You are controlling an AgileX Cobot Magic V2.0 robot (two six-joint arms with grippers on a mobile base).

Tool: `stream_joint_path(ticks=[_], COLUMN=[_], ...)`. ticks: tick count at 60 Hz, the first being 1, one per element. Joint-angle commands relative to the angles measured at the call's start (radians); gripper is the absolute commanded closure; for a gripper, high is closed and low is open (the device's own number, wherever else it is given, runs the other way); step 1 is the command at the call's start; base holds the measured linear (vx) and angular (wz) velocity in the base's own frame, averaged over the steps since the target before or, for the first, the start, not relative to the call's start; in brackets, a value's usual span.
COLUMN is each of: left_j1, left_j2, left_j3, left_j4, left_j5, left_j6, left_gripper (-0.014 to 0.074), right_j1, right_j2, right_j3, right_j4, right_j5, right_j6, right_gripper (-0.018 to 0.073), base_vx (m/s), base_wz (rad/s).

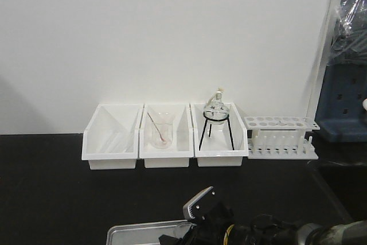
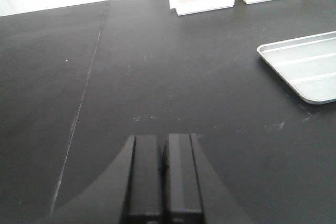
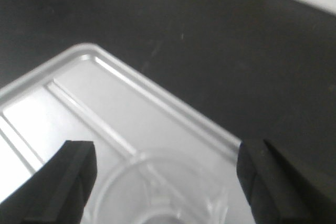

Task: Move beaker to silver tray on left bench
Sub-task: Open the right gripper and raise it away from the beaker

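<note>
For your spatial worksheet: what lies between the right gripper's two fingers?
The beaker stands between the open right gripper's fingers, on the silver tray, in the right wrist view.

Left gripper [image 2: 163,174]: at 6 o'clock, two black fingers pressed together with no gap, low over the counter.
Left bench [image 2: 157,77]: matte black top filling most of the view; a thin pale seam runs from 12 toward 7 o'clock.
Silver tray [image 2: 310,66]: at 3 o'clock, flat on the bench, rounded corner and raised ribs showing, partly cut off by the edge.
White bins [image 2: 207,1]: at 1 o'clock, along the back wall, only their bases visible.
</note>
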Motion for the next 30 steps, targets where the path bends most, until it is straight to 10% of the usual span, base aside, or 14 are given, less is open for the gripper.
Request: stream_joint_path(ticks=[1, 18, 30], left_j1=[-0.007, -0.007, -0.007], left_j2=[-0.008, -0.008, -0.008], left_j3=[0.02, 0.02, 0.02], left_j4=[-0.003, -0.003, -0.003], left_j5=[-0.075, -0.075, -0.075], left_j6=[-0.002, -0.002, -0.002], left_gripper=[0.0595, 0.0595, 0.0595], right_j1=[-0.003, -0.003, -0.002], right_j2=[-0.112, -0.375, -0.665], right_j3=[-0.027, -0.024, 0.018], right_j4=[0.021, -0.003, -0.2], right_j5=[-0.07, 0.15, 0.509], right_j6=[0.001, 0.191, 0.465], right_gripper=[-0.0045, 0.0039, 0.0448], base_vx=[0.0, 0.0, 0.0], base_wz=[0.0, 0.0, 0.0])
